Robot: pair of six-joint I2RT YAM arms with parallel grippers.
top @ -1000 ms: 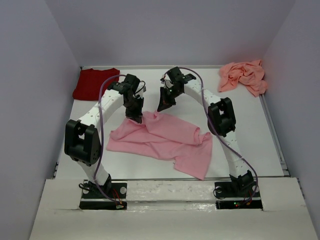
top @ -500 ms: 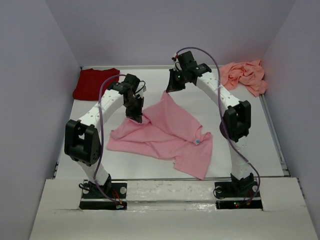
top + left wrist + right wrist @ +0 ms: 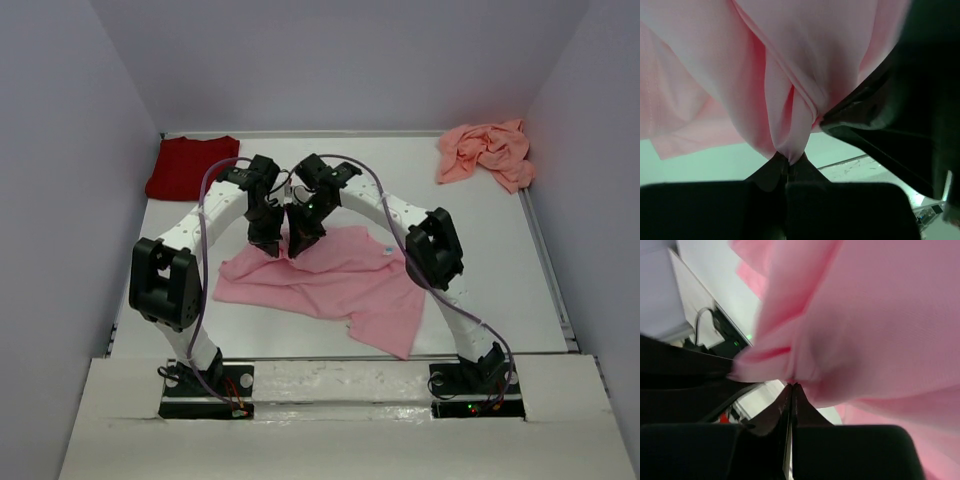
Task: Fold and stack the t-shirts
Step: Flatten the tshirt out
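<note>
White table [image 3: 500, 230] enclosed by pale walls; light pink t-shirt [image 3: 345, 280] pinched by left gripper [image 3: 268, 247] and right gripper [image 3: 299, 248], both clamped on cloth, nearly touching.

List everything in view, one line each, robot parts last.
light pink cloth t-shirt: 1, light pink, spread with creases on the middle of the table, its far edge pinched up by both grippers
dark red cloth t-shirt: 1, dark red, lying flat in the far left corner
salmon-pink cloth t-shirt: 1, salmon-pink, crumpled in the far right corner
white table: 1, white, under all three shirts
pale enclosure walls: pale grey, on the left, right and far sides
left arm: 1, white and black, reaching in to the middle
right arm: 1, white and black, bent over towards the left arm
left gripper: 1, black, shut on the light pink shirt
right gripper: 1, black, shut on the same shirt, close beside the left gripper
</note>
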